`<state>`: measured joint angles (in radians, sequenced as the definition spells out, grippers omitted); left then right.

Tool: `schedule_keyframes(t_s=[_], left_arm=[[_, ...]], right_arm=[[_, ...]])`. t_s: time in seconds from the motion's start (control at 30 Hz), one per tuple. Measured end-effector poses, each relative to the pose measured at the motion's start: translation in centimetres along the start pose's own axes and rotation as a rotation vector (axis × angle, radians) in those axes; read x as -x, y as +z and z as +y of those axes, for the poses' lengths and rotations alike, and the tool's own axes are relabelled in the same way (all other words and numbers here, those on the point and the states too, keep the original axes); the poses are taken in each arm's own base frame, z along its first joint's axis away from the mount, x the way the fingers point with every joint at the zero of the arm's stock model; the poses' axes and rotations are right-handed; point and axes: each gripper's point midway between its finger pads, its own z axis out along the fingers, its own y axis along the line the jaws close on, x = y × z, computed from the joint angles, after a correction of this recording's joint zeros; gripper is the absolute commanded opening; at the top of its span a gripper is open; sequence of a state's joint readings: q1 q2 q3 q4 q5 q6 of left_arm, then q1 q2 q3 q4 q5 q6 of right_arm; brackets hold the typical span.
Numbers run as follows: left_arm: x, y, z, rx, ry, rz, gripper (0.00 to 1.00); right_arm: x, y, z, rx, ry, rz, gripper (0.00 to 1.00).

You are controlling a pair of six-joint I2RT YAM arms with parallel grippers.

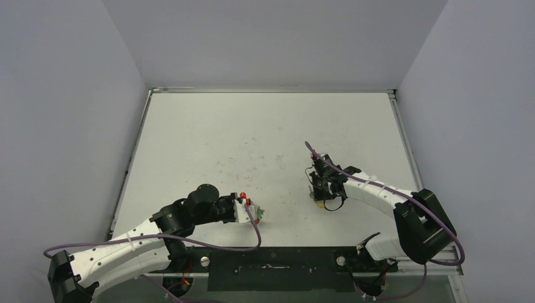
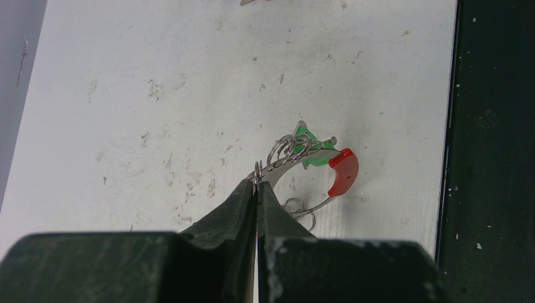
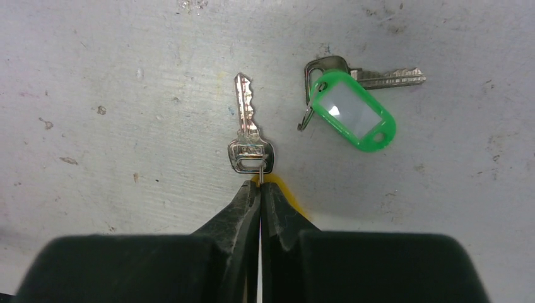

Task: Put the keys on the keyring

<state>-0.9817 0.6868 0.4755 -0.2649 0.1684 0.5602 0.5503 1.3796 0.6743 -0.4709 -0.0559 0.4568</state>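
My right pincer [image 3: 260,189] is clenched on the little loop at the head of the silver key [image 3: 250,126]. The key lies on the desk [image 3: 126,95] and points straight away from the pincer. My left pincer [image 2: 257,186] is clenched on the keyring [image 2: 344,172], near the desk's front edge. The keyring is off to the left of the key, so I think the right pincer must carry the key that way.
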Motion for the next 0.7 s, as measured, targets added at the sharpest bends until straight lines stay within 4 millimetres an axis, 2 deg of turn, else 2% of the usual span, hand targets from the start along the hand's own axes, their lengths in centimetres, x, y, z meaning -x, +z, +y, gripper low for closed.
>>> schedule_keyframes(t_s=[0.33, 0.7], left_arm=[[-0.1, 0.0, 0.0, -0.001, -0.008, 0.002, 0.00], [0.5, 0.4, 0.1, 0.012, -0.063, -0.020, 0.00]], right_arm=[[0.6, -0.6, -0.3, -0.014, -0.013, -0.023, 0.00], [3.3, -4.2, 1.5, 0.092, -0.082, -0.153, 0.00]])
